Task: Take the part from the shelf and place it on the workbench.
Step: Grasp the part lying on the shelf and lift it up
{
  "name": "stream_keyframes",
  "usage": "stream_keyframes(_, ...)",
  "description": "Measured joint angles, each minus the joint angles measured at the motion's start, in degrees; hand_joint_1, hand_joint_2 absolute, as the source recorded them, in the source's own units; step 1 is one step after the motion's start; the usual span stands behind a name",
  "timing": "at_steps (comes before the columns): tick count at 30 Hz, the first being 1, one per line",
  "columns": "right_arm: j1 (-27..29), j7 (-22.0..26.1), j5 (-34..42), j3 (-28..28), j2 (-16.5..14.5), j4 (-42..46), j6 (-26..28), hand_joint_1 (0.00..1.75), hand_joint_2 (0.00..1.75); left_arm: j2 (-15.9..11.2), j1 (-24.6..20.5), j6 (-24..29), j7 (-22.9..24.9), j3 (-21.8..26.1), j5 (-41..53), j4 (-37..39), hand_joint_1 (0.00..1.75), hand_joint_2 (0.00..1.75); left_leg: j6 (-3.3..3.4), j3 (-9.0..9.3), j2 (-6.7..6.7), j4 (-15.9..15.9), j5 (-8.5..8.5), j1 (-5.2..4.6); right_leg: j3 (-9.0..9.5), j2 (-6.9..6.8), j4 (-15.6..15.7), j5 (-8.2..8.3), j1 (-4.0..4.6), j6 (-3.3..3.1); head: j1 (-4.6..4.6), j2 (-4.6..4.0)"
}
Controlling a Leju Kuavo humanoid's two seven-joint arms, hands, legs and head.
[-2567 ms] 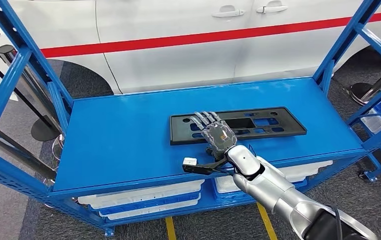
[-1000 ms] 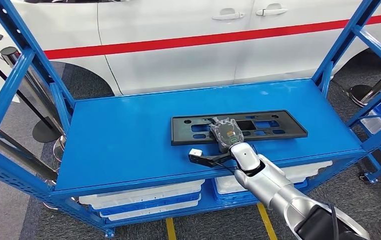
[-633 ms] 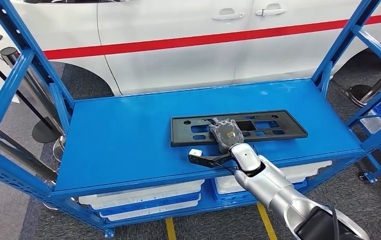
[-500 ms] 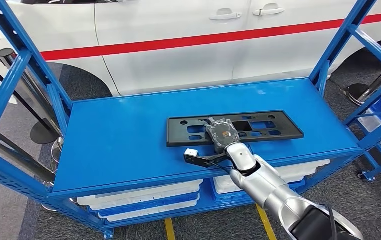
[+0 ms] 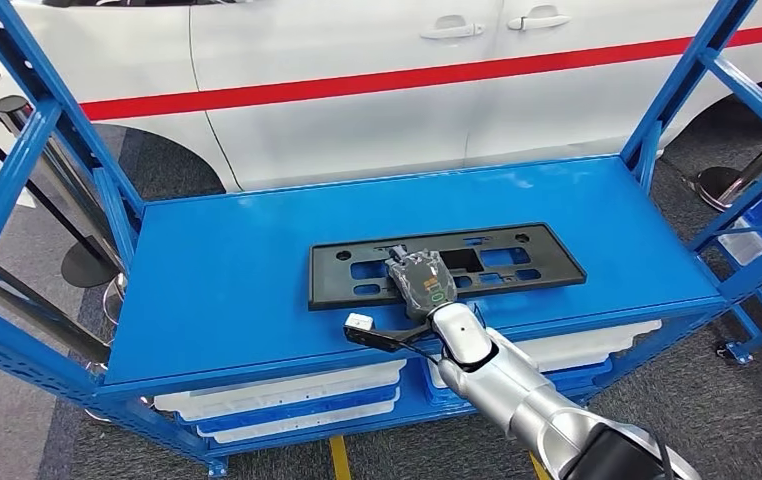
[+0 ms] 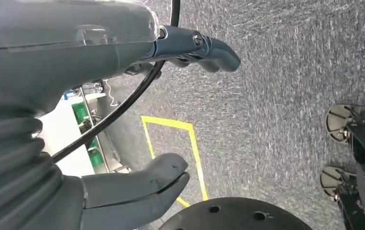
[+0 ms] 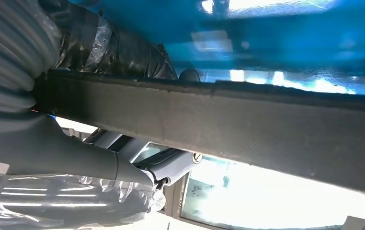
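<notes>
Right robot hand point(image 5: 422, 283) grips the flat black slotted part point(image 5: 446, 262) on the smooth blue shelf point(image 5: 227, 280), white car point(image 5: 357, 70) behind.

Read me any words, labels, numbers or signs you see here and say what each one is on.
No readable text anywhere.
Small green mark on the back of the right hand: too small to read.
Black part, blue shelf, white car: no lettering visible.

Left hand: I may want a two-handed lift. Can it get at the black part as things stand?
Probably not yet. The left hand hangs open above the floor, away from the shelf. The right hand already grips the part; nothing blocks its free left end.
</notes>
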State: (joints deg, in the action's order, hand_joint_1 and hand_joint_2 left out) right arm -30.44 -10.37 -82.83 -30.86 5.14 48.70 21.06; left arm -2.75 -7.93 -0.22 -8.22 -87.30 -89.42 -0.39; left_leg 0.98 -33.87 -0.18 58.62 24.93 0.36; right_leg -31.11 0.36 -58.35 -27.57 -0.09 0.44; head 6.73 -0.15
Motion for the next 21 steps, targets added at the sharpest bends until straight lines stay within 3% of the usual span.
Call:
stream_keyframes(7, 0.7, -0.9, -0.9, 0.0, -0.4, 0.1, 2.7, 1.75, 1.75, 0.2, 0.0, 0.6, 0.1, 0.0, 0.1, 0.0, 0.00, 1.75, 0.01, -0.06, 0.00, 0.0, 0.04, 0.01, -0.08, 0.00, 0.0, -0.02, -0.06, -0.01, 0.01, 0.00)
stream_keyframes(10, 3.4, -2.2, -3.6, 0.2, 1.1, 3.4, 9.9, 1.75, 1.75, 1.5, 0.6, 3.8, -0.4, -0.5, 0.8, 0.0, 0.00, 1.75, 0.83, -0.05, -0.09, -0.1, -0.10, -0.32, 0.11, -0.03, 0.6, 0.33, -0.46, 0.62, -0.01, 0.00)
stream_keyframes(12, 5.5, -4.5, -5.8, 0.4, 3.2, 7.0, 13.9, 1.75, 1.75, 3.1, 1.2, 6.7, -1.1, -0.8, 1.5, 0.0, 0.00, 1.75, 1.54, 0.29, -0.08, -1.2, -0.86, -0.03, 0.21, -0.08, 0.7, 0.19, -0.54, 1.10, 0.00, 0.00)
stream_keyframes(14, 6.6, -8.0, -6.7, 0.1, 5.4, 9.7, 15.8, 1.75, 1.75, 4.7, 1.8, 9.0, -1.6, -0.9, 2.4, 0.0, 0.00, 1.75, 1.84, 0.50, 0.09, -2.2, -1.50, 0.27, -0.65, -0.11, -1.3, -1.81, -0.59, 1.34, 0.03, 0.00)
stream_keyframes(17, 7.6, -13.7, -7.0, -2.1, 9.5, 13.2, 16.3, 1.75, 1.75, 7.1, 2.7, 11.1, -2.0, -1.1, 4.0, 0.0, 0.00, 1.75, 1.98, -0.03, 0.17, -2.3, -1.77, 0.23, -4.87, -0.10, -10.9, -7.27, -0.93, 2.00, 0.06, 0.00)
stream_keyframes(18, 7.7, -14.0, -7.0, -3.2, 10.7, 14.0, 16.3, 1.75, 1.75, 7.4, 2.7, 10.2, -1.8, -1.2, 4.2, 0.0, 0.00, 1.75, 1.91, -0.27, 0.18, -2.2, -1.83, 0.29, -5.93, -0.11, -13.4, -7.93, -1.10, 2.27, 0.07, 0.00)
stream_keyframes(19, 7.8, -13.5, -7.0, -4.2, 11.6, 14.5, 16.3, 1.75, 1.75, 7.1, 2.6, 8.4, -1.3, -1.2, 4.1, 0.0, 0.00, 1.75, 1.76, -0.55, 0.20, -1.9, -1.88, 0.43, -6.12, -0.13, -14.0, -7.41, -1.32, 2.54, 0.06, 0.00)
stream_keyframes(21, 7.3, -12.5, -7.0, -6.0, 12.6, 14.9, 16.4, 1.75, 1.75, 5.6, 1.6, 4.8, -0.3, -1.3, 3.9, 0.1, 0.00, 1.75, 1.09, -1.28, 0.26, -1.2, -1.95, 0.96, -3.46, -0.27, -9.0, -3.87, -1.96, 3.23, 0.06, 0.00)
